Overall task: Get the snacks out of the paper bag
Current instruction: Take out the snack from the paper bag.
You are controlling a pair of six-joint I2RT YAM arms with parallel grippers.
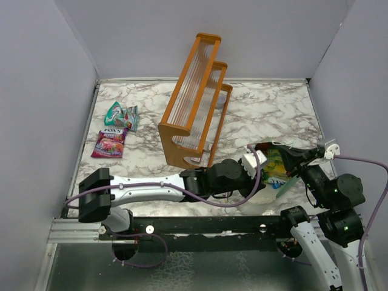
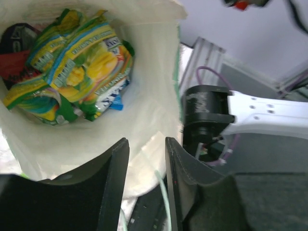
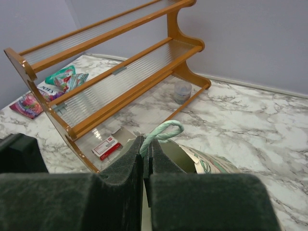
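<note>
The paper bag (image 1: pixel 284 182) lies at the front right of the table, its mouth open toward my left gripper (image 1: pixel 257 162). In the left wrist view its cream inside (image 2: pixel 149 86) holds several yellow-green packets (image 2: pixel 86 67), a red one (image 2: pixel 14 65) and a blue one (image 2: pixel 115 102). My left gripper (image 2: pixel 147 142) is open at the bag's rim, with paper and a green cord lying between the fingers. My right gripper (image 3: pixel 146 140) is shut on the bag's mint-green cord handle (image 3: pixel 166 129) and holds it up above the bag (image 3: pixel 211 163).
The orange slatted rack (image 1: pixel 197 100) stands mid-table, just behind my left arm. Teal packets (image 1: pixel 121 115) and a magenta packet (image 1: pixel 109 143) lie on the marble at far left. A red-and-white card (image 3: pixel 107 147) and a small cup (image 3: pixel 183 91) sit under the rack.
</note>
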